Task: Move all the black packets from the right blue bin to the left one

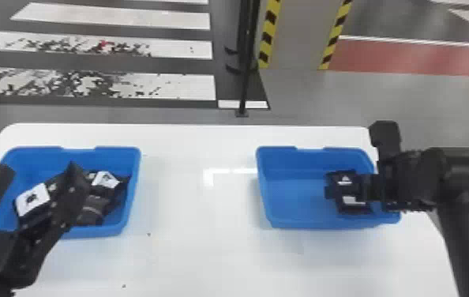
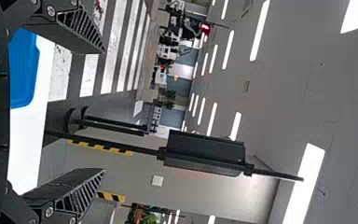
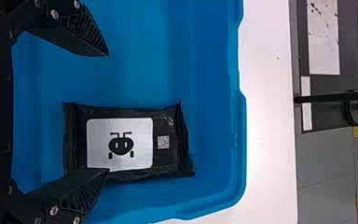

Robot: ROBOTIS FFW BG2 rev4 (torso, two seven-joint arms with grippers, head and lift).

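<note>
One black packet point(image 3: 121, 161) lies flat, label up, at the right-hand end of the right blue bin point(image 1: 293, 197), beneath the parted, unladen fingers of the right gripper point(image 3: 107, 113). Across the white table point(image 1: 198, 252), the left gripper point(image 2: 104, 111) hangs by the left bin point(image 1: 99, 154), its jaws likewise spread and empty, with several packets point(image 1: 97, 201) already inside. The step in hand appears to be the pick. In the right wrist view the packet sits off centre, one fingertip overlapping its long edge, so the gripper would do well to shift toward that finger's side before descending, lest the tip press down on the wrapper. The fingers look set to close across the narrower width; a grip near the middle, away from the crimped ends, should keep the soft pack from sagging. A gentle squeeze, then a straight lift above the rim, would best precede the crossing, with the left arm given room.
</note>
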